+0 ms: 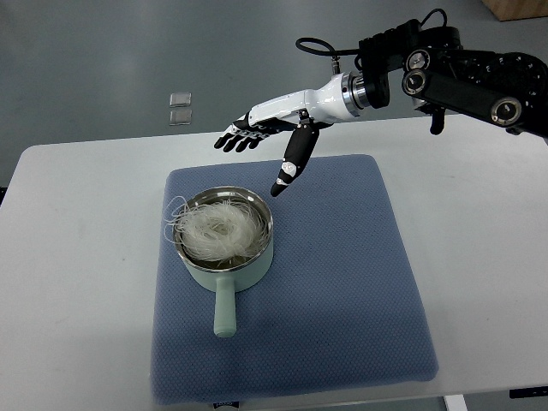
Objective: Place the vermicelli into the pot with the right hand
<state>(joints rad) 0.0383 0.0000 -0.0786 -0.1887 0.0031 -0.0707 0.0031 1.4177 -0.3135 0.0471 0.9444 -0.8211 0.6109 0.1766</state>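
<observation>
Nearest us lies the blue quilted fabric mat (342, 325), spread across the white rectangular table (77, 257). On the mat, toward its ten o'clock area, stands the pale mint-green metal pot with a steel rim (229, 257), its stubby handle pointing to six o'clock.

The tangle of white, thread-thin vermicelli (218, 229) sits inside the pot, heaped into a loose nest that fills most of the bowl. A few strands loop out over the rim at nine to ten o'clock and hang outside the wall.

The white-and-black right hand (261, 137) hangs above the table at the pot's one o'clock, apart from it. We see its fingers spread and holding nothing, the thumb pointing down toward the mat just beside the rim. The left hand is not in view.

We judge the placing essentially done, so the risks lie in the leaving. Those stray loops are the weak point: if a finger or the lowered thumb catches one as the arm moves, the light, clinging mass could be dragged back out over the edge. A low sweep across the rim could also nudge the pot on the soft mat, or tip it by its handle.

Two small clear packets (180, 108) lie on the grey floor beyond the table at eleven o'clock.
</observation>
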